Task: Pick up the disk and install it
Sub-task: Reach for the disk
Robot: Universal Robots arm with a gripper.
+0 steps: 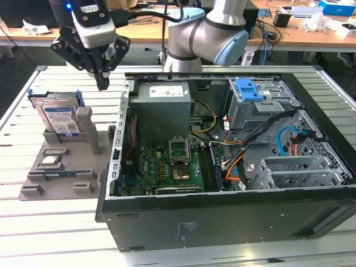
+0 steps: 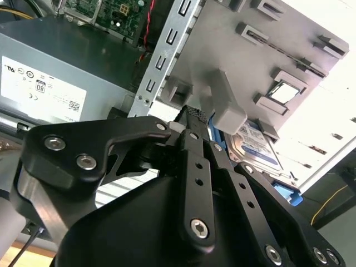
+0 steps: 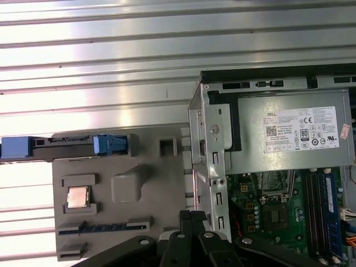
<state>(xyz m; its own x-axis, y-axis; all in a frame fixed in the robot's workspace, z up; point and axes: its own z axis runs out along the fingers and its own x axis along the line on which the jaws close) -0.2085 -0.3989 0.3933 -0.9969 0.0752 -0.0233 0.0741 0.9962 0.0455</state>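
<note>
Exterior view: the black robot hand [image 1: 103,82], clenched on nothing, hangs over a grey plastic fixture [image 1: 61,172] on the slatted bench [image 1: 33,233]. On the fixture the silver hard drive [image 1: 60,119] in its blue caddy stands upright, on the exterior view's left of the open black computer case [image 1: 222,217]. Second wrist view: a grey post [image 2: 225,105] rises between hand and drive.
</note>
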